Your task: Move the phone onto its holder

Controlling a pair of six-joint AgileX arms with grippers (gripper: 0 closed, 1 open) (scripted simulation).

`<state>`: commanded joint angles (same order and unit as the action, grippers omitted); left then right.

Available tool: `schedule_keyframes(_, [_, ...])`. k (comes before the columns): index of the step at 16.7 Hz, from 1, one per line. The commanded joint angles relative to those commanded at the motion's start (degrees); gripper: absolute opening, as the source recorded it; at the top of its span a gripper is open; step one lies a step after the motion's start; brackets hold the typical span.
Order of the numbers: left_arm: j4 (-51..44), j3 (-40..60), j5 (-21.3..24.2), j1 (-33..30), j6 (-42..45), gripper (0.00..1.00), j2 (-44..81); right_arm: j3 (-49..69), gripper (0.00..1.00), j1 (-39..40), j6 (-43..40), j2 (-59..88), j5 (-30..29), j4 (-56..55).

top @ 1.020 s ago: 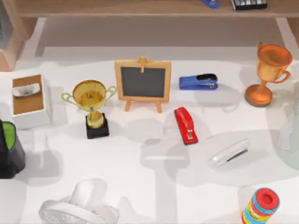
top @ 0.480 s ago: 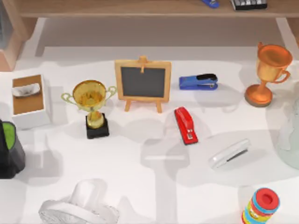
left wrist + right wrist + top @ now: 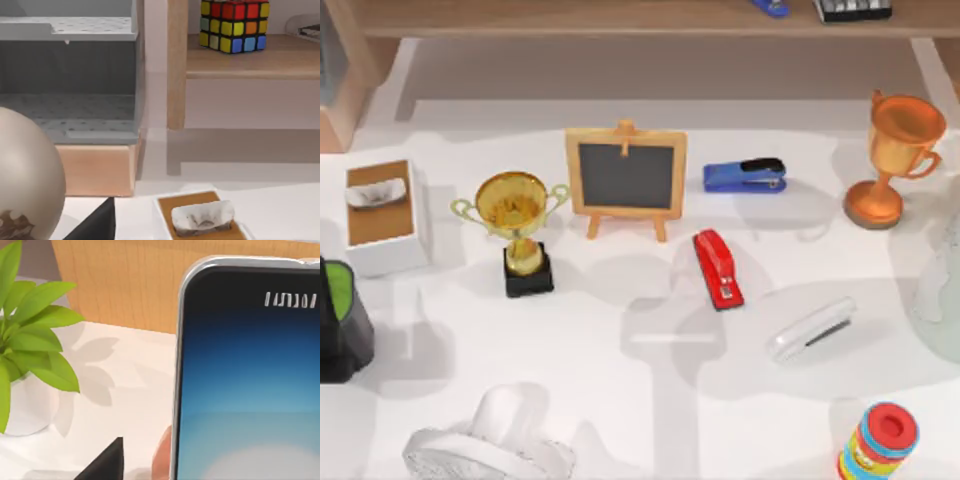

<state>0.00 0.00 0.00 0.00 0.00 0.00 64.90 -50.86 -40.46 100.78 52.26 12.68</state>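
The phone (image 3: 245,385) stands close before the right wrist camera, screen glowing blue, above the white tabletop (image 3: 125,405) near a leafy plant (image 3: 30,330). Whether either claw is open or closed, I cannot tell.

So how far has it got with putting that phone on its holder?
Early or midway, I'd judge. Done: nothing I can confirm. In hand: the right gripper is close against the phone, whose screen glows blue, beside a potted plant; whether it grips, I cannot tell. Left: setting the phone on its holder, which I cannot pick out. The left gripper idles near the tissue box.
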Motion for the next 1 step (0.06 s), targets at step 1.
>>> schedule_keyframes(1, [0.0, 0.0, 0.0, 0.0, 0.0, 1.0, 0.0, 0.0, 1.0, 0.0, 0.0, 0.0, 0.0, 0.0])
